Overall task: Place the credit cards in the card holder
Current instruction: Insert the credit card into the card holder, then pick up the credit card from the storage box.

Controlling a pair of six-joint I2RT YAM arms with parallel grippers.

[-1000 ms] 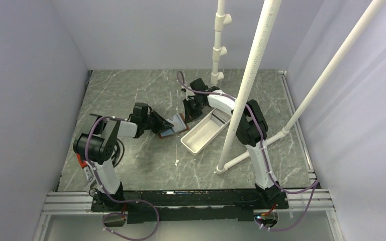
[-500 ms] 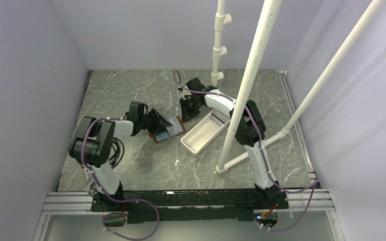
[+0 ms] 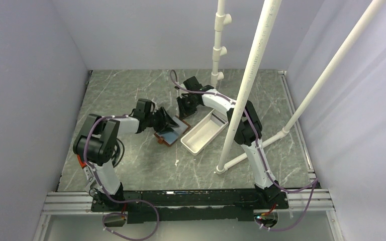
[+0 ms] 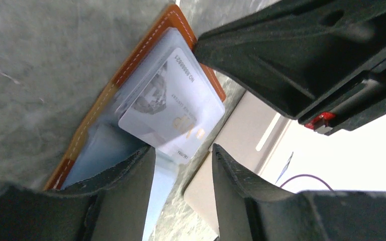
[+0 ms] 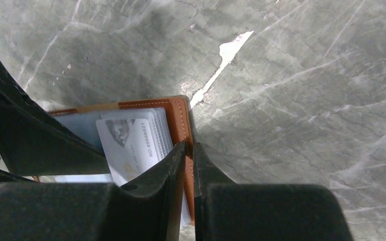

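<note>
Revealing what the top view hides, wrist cameras show right claw point(image 5: 190, 146) pinching the card holder point(image 5: 177, 119), left claw point(image 4: 182, 150) parted.

walls point(image 3: 25, 75): pale lilac | tabletop point(image 3: 146, 161): grey marble, white veins | pipes point(image 3: 251, 75): white, upright and slanted

Your grey marbled surface point(image 3: 130, 90) carries an open card holder point(image 3: 170, 134) and a white tray point(image 3: 203, 131). They seem just short of touching.
</note>
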